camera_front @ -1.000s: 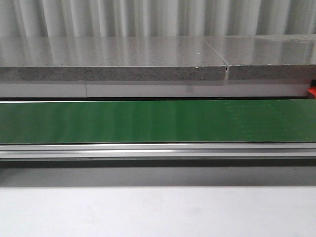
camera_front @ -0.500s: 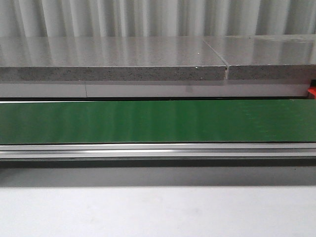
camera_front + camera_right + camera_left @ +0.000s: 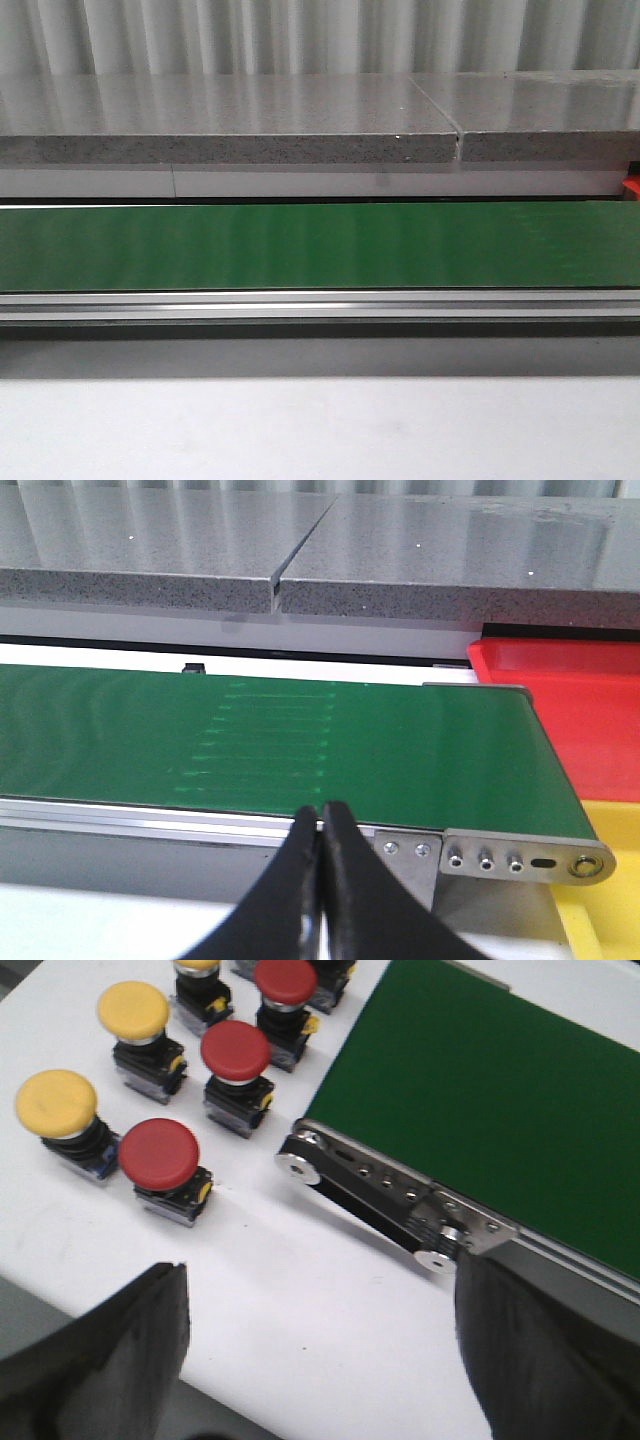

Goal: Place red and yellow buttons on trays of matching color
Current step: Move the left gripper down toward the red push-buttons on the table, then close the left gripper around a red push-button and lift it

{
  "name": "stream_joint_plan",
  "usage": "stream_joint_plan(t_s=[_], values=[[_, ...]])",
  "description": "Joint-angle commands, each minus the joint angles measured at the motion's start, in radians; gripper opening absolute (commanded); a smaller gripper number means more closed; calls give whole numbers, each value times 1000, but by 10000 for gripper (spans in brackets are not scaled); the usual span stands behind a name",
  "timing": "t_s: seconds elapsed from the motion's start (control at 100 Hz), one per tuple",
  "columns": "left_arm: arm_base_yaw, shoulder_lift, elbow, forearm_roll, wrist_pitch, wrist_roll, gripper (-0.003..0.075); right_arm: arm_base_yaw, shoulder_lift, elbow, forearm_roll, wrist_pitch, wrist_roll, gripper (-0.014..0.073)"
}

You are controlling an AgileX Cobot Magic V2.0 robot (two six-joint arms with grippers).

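In the left wrist view, red buttons and yellow buttons stand on black bases on the white table, beside the end of the green belt. My left gripper hangs open above bare table, apart from the buttons, nothing between its fingers. In the right wrist view my right gripper is shut and empty before the belt. A red tray and a yellow tray lie past the belt's end.
The front view shows the empty green belt with its aluminium rail, a grey stone ledge behind, and white table in front. A sliver of red shows at the right edge. The belt's roller bracket sits near the left gripper.
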Motion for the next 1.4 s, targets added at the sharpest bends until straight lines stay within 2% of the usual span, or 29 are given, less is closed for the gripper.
stream_joint_plan(t_s=[0.0, 0.27, 0.56, 0.8, 1.39], values=[[-2, 53, -28, 93, -44, -91, 524, 1, -9, -14, -12, -82, -5, -92], [16, 219, -28, 127, -95, -189, 524, 1, -9, -14, -12, -82, -5, -92], [236, 353, -28, 88, -150, -194, 524, 1, -9, -14, -12, -82, -5, -92], [336, 448, -28, 44, -264, -194, 524, 1, -9, -14, -12, -82, -5, -92], [358, 716, -30, 47, -437, -194, 524, 1, -9, -14, -12, -82, -5, -92]])
